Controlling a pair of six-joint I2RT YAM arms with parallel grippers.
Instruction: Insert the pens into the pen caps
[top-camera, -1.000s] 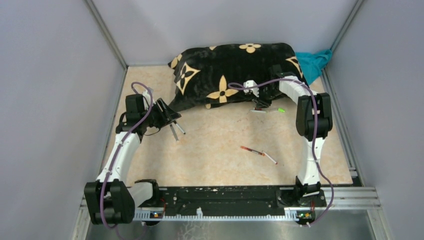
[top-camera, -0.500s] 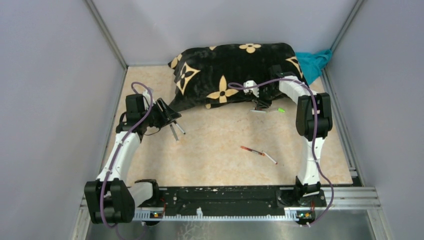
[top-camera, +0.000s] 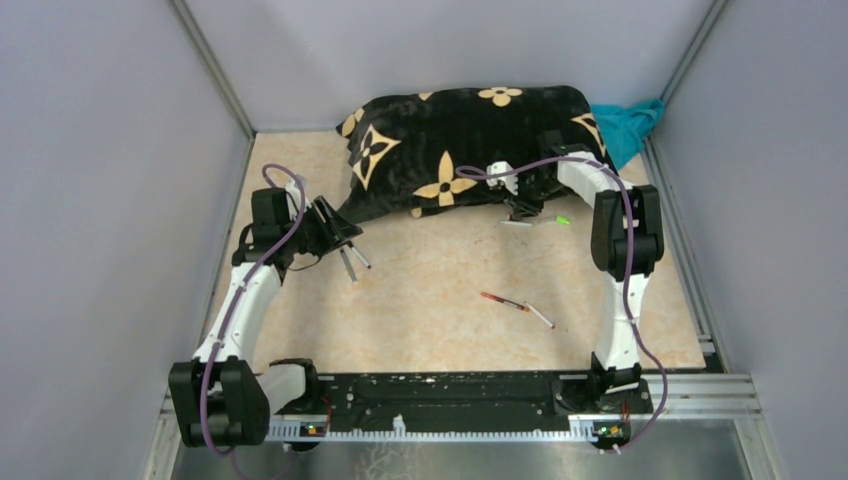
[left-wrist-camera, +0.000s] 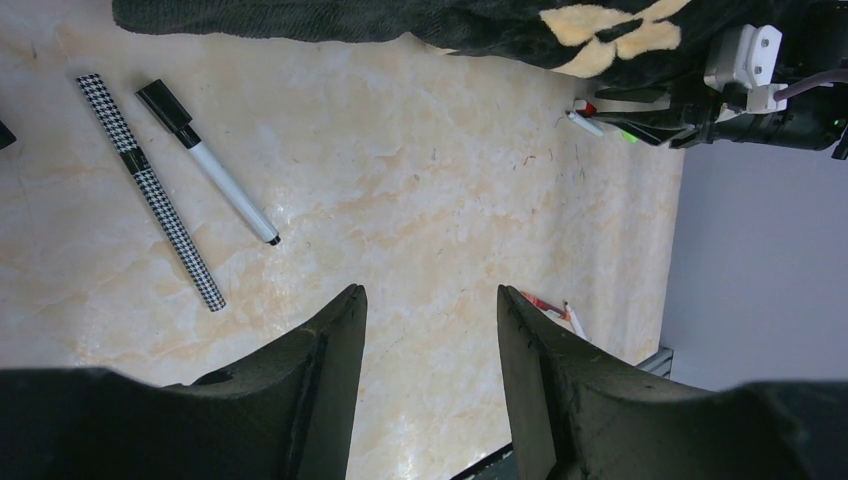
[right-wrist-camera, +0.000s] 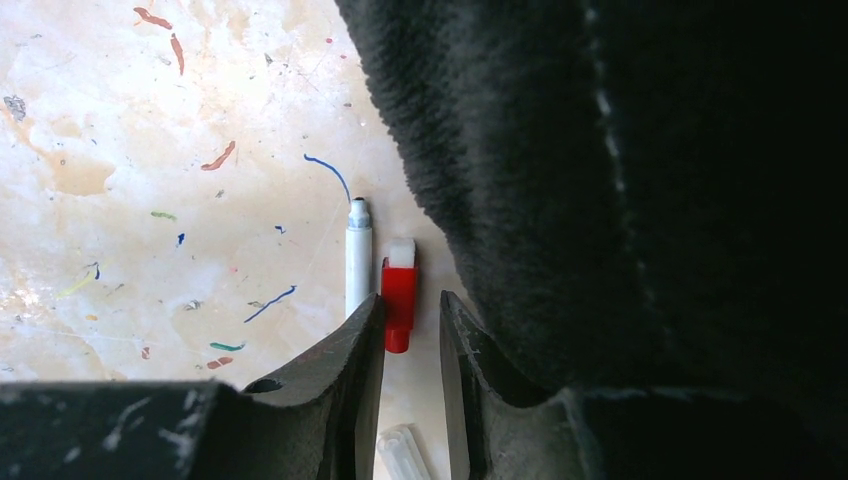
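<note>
Right pincer (right-wrist-camera: 410, 300) is narrowly parted, straddling the red cap (right-wrist-camera: 398, 290) on the counter (right-wrist-camera: 150, 200) at the cushion (right-wrist-camera: 620, 200) edge. There's a gap on one side, so it's not clamped. Centre first, then close gently on the body, not the clip. White pen (right-wrist-camera: 357, 265) lies just beside, and the cushion crowds one finger. Left pincer (left-wrist-camera: 430, 300) is spread, empty, near the checked pen (left-wrist-camera: 150, 190).

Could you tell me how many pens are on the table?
5: checkered pen and black-capped pen near the left gripper, red pen and white pen at centre, uncapped pen by the right gripper. The green item may be a sixth; the cushion may hide more.
</note>
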